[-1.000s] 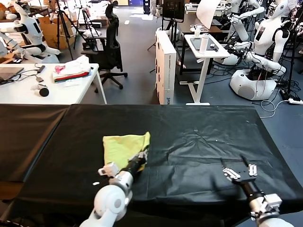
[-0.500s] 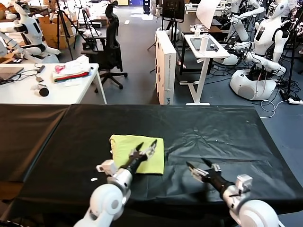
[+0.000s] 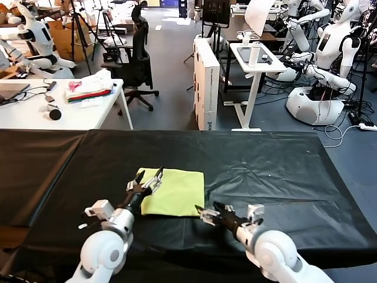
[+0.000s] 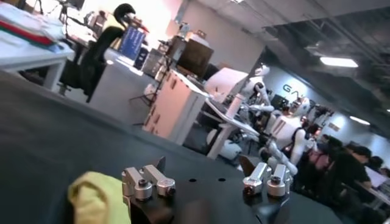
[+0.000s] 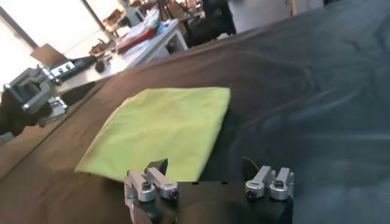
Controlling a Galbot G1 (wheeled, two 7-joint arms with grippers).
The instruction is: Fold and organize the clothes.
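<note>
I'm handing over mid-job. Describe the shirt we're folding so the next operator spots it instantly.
On the black-covered table, look near the front edge, left of centre, between the left gripper and the right gripper. The T-shirt lies there folded into a flat rectangle, the only lime-yellow thing on the black cloth.

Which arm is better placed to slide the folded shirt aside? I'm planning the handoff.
Probably the right: the left gripper is open at the T-shirt's left edge, while the right gripper, also open, sits lower, just off its near corner.

T-shirt [image 3: 174, 191] on table [image 3: 283, 165], left pincer [image 3: 147, 180] above its left edge, right pincer [image 3: 205, 212] before it
</note>
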